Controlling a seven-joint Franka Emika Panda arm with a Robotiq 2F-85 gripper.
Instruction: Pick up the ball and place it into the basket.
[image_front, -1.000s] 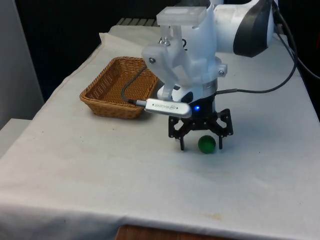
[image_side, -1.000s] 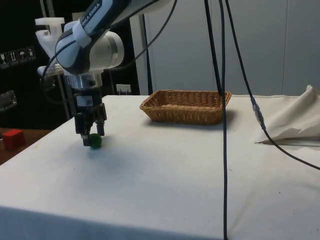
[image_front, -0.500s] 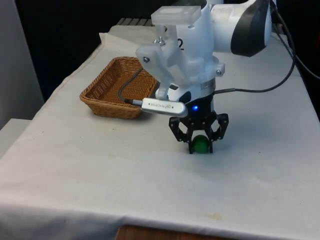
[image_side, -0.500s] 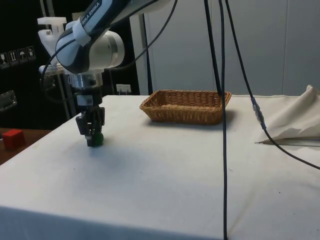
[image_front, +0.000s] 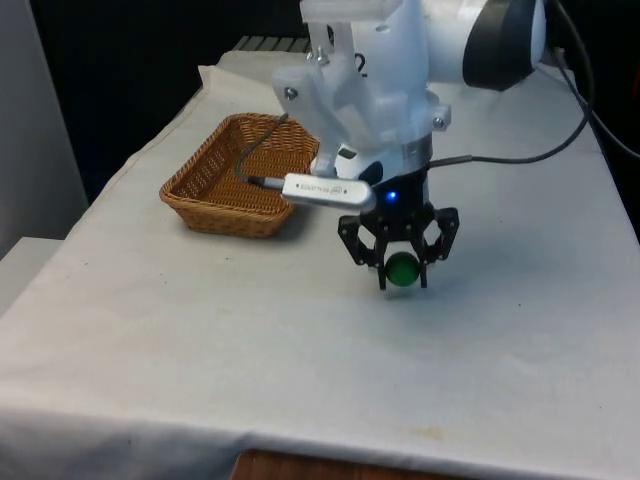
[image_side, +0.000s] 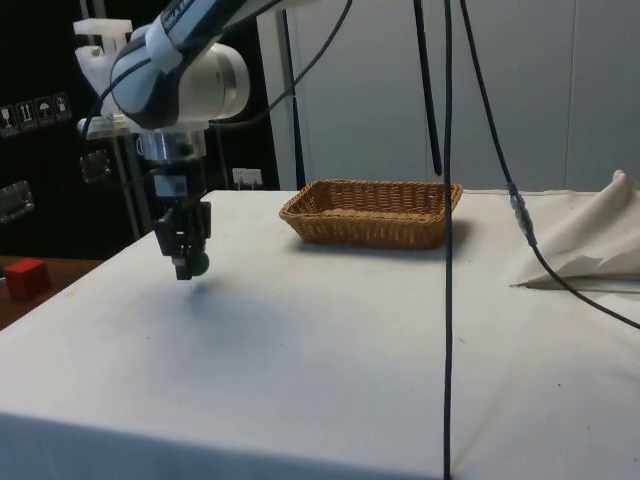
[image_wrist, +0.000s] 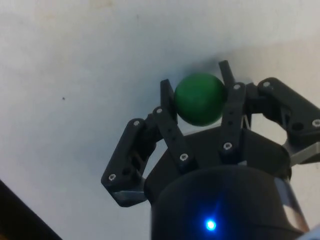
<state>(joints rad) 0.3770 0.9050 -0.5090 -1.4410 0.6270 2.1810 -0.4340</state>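
Note:
A small green ball (image_front: 402, 269) (image_side: 198, 262) (image_wrist: 199, 99) hangs a little above the white cloth, clamped between the two black fingers. My gripper (image_front: 402, 274) (image_side: 191, 265) (image_wrist: 199, 95) is shut on the ball, pointing straight down. The woven wicker basket (image_front: 205, 200) (image_side: 371, 226) stands on the table farther back, towards the front view's left of the gripper, and nothing lies in the part of it that I can see.
A dark cable (image_side: 447, 250) hangs across the side view. A fold of white cloth (image_side: 590, 250) is bunched at the table's edge there. A red block (image_side: 25, 277) sits off the table beside it.
The fingers shut on the ball, which had lain on the cloth between them. The gripper has since risen slightly, lifting the ball clear of the table.

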